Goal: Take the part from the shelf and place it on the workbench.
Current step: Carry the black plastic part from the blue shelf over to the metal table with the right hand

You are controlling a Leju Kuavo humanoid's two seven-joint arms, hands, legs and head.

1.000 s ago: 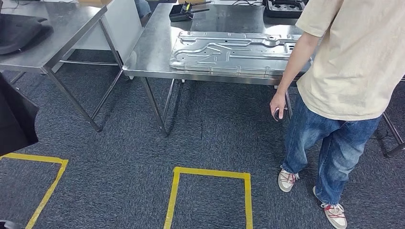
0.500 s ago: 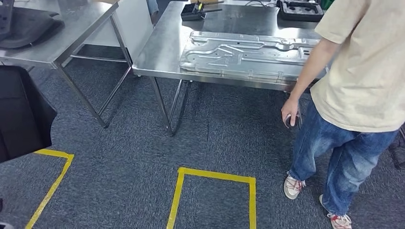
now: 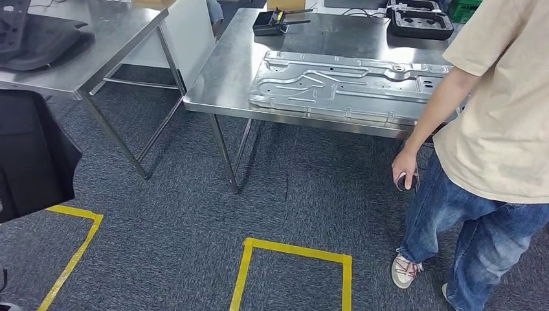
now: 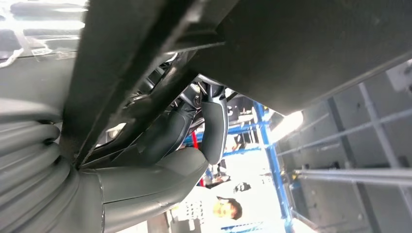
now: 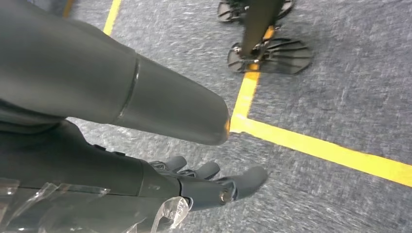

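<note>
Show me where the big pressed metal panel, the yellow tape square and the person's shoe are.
pressed metal panel (image 3: 353,87), head view, middle of its ribbed face.
yellow tape square (image 3: 294,249), head view, far strip of tape.
person's shoe (image 3: 405,271), head view, laced top.

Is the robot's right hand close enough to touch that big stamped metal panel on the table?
Probably not yet. The right hand hangs open above the carpet, while the stamped metal panel lies on the steel table well ahead across open floor. A person stands at the table's right end.
</note>
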